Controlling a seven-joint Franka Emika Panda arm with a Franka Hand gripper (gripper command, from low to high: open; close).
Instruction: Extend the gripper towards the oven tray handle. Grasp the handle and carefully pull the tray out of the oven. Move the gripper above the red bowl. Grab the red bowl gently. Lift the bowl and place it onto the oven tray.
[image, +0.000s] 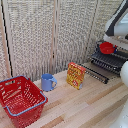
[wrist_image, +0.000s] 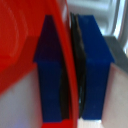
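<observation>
Gripper (wrist_image: 71, 70): wrist view shows both blue fingers (wrist_image: 49, 70) clamped on the rim of the red bowl (wrist_image: 22, 45), one pad inside the wall, one outside, rim running between them. So it's pinching the bowl, no gap visible.

Exterior view: the arm enters at upper right and the gripper body is mostly out of frame. The bowl is held in the air above the tray (image: 111, 61), which is pulled out in front of the oven (image: 120, 47). Can't tell how far the bowl's base is above the bars (too small/blurry).

Step in hand, imo: the placement. To do it well:
- lower straight down, keep the bowl level
- confirm the base rests on the bars before releasing
- spread fingers slowly, retract vertically so the inner pad doesn't drag the rim
- risk: a rim-only pinch can tip the bowl on wire bars

Elsewhere on the table (image: 90, 107): cereal box (image: 76, 76), blue mug (image: 48, 82), red basket (image: 20, 99), all well apart from the tray.
</observation>
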